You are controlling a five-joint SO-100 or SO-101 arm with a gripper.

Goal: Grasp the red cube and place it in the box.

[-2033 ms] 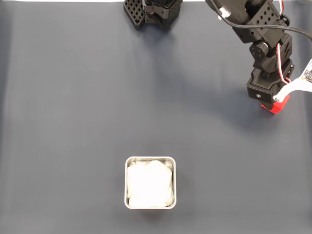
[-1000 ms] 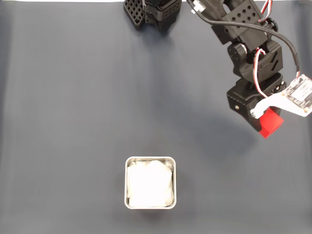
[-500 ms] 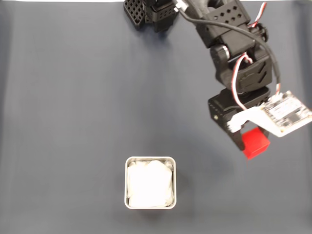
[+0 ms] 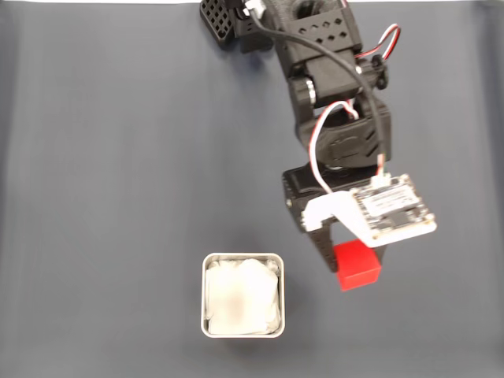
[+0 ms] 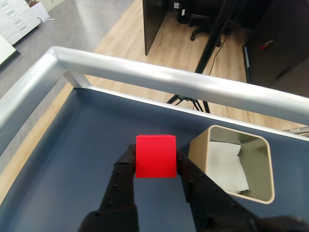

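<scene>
You're swinging the gripper [image 4: 346,264] down-left, its jaws pinching the matte red cube [image 4: 358,265], now lower centre, just right of the paper-lined beige box [image 4: 206,295].

**What the surfaces are made of**

We see the red cube [image 5: 155,156] as plain matt plastic, smooth, with no gloss on any face. The gripper [image 5: 155,169] clamping it looks like black printed plastic, its fingers [image 5: 124,181] faintly ribbed and dull. The box [image 5: 233,163] reads to us as smooth beige plastic, and it is lined with crumpled white paper [image 4: 241,297]. The mat [image 4: 110,173] is a dark blue-grey, matt, cloth-like sheet. We note a satin aluminium rail [image 5: 159,77] and a wooden floor [image 5: 120,43] beyond it.
</scene>
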